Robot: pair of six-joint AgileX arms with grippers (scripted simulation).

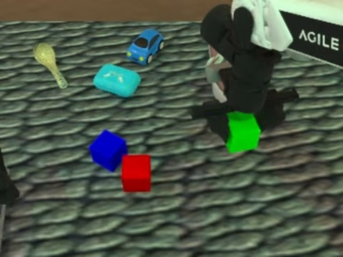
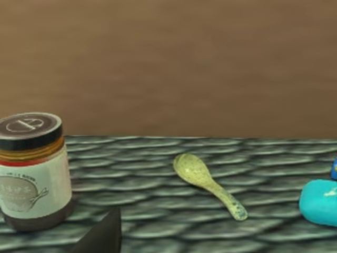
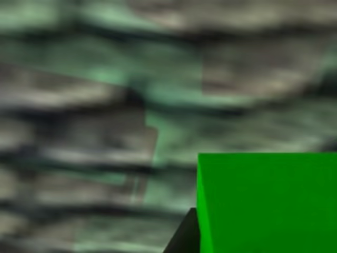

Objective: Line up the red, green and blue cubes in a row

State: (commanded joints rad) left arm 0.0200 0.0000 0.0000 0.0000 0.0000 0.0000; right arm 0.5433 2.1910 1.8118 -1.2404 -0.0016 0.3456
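The green cube (image 1: 243,131) sits between the fingers of my right gripper (image 1: 242,122) at the right of the table and looks raised off the mat. It fills the right wrist view's corner as a green cube (image 3: 266,203) with a dark fingertip (image 3: 184,237) pressed against its side. The blue cube (image 1: 108,150) and the red cube (image 1: 136,172) rest on the mat left of centre, touching at a corner, with blue farther back and to the left. My left arm (image 1: 4,184) is parked at the table's left edge.
A light-blue toy car (image 1: 145,46), a teal soap-like block (image 1: 117,80) and a speckled spoon (image 1: 49,63) lie along the back left. The left wrist view shows a labelled jar (image 2: 32,171) standing near the spoon (image 2: 208,184).
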